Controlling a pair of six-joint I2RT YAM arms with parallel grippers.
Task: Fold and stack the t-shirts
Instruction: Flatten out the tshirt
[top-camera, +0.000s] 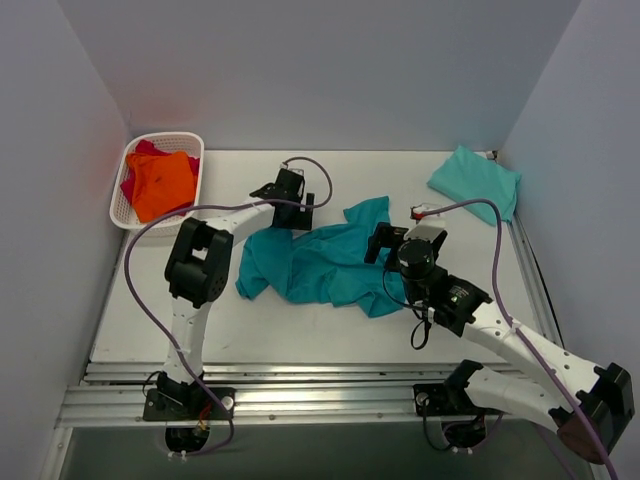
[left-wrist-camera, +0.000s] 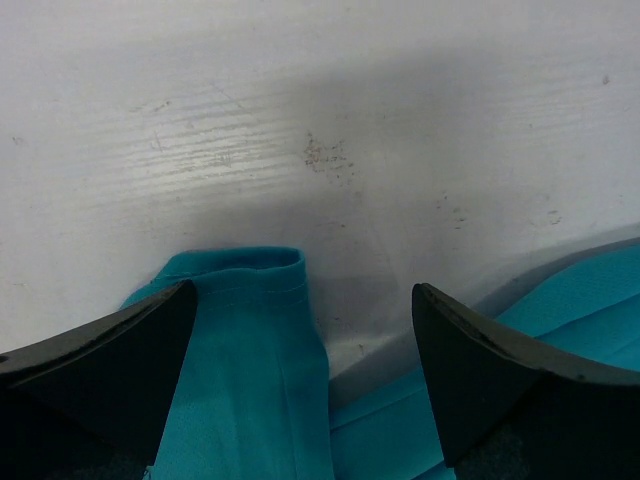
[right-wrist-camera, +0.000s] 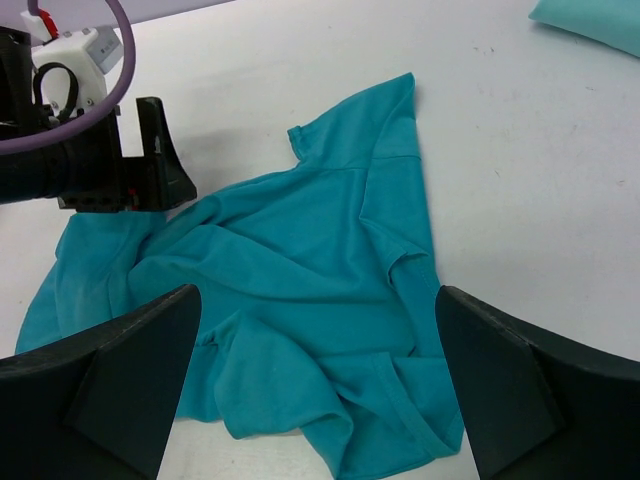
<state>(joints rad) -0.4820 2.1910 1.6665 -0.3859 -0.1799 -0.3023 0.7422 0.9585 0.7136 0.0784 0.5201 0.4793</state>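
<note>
A deep teal t-shirt (top-camera: 320, 262) lies crumpled in the middle of the table. My left gripper (top-camera: 297, 213) is open, low over the shirt's far left edge; in the left wrist view (left-wrist-camera: 303, 290) a hemmed sleeve (left-wrist-camera: 250, 310) lies between the fingers, not gripped. My right gripper (top-camera: 380, 243) is open above the shirt's right part, and in the right wrist view (right-wrist-camera: 315, 292) the teal cloth (right-wrist-camera: 300, 250) spreads below it. A folded mint-green t-shirt (top-camera: 475, 180) lies at the back right. An orange t-shirt (top-camera: 163, 183) lies on a magenta-red one (top-camera: 140, 152) in the basket.
The white lattice basket (top-camera: 196, 150) stands at the back left, against the left wall. Walls close the table on the left, back and right. A metal rail (top-camera: 300, 385) runs along the near edge. The left gripper's body (right-wrist-camera: 110, 165) shows in the right wrist view.
</note>
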